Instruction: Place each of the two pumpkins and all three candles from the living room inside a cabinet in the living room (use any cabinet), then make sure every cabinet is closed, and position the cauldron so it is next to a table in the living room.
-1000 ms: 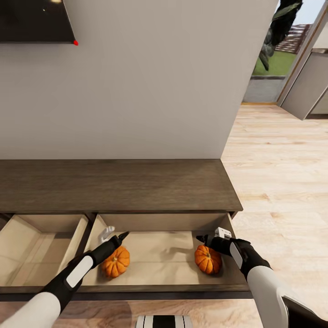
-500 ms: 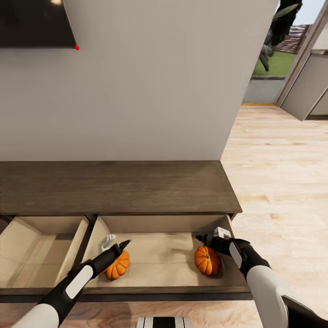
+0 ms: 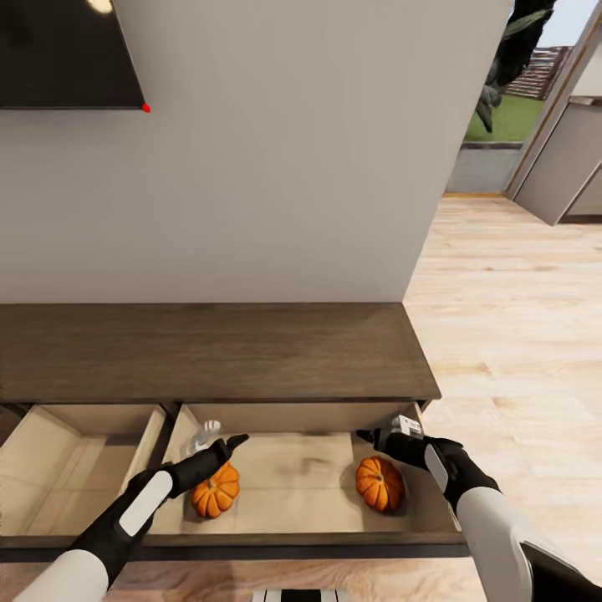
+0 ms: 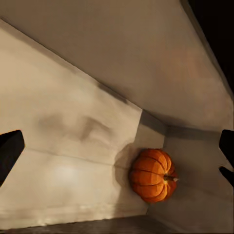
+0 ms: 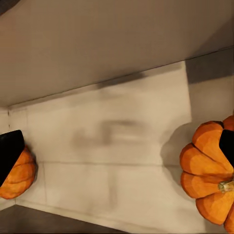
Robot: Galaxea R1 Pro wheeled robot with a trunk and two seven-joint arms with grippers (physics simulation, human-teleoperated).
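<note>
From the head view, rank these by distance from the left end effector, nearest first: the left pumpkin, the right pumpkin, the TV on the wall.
1. Left pumpkin: in the open drawer, just under and beside the left end effector.
2. Right pumpkin: at the same drawer's right end, under the right end effector.
3. TV: high on the wall, above the cabinet.

Both arms share one build: smooth white shells on the forearms, narrowing into matte black wrist housings. Behind the left gripper (image 3: 219,441) a long white oval panel is set into the black casing. Behind the right gripper (image 3: 374,436) sits a similar white oval inlay, with a small grey-white block mounted right at the wrist. The fingers (image 4: 9,152) are plain black, tapered and unmarked.
</note>
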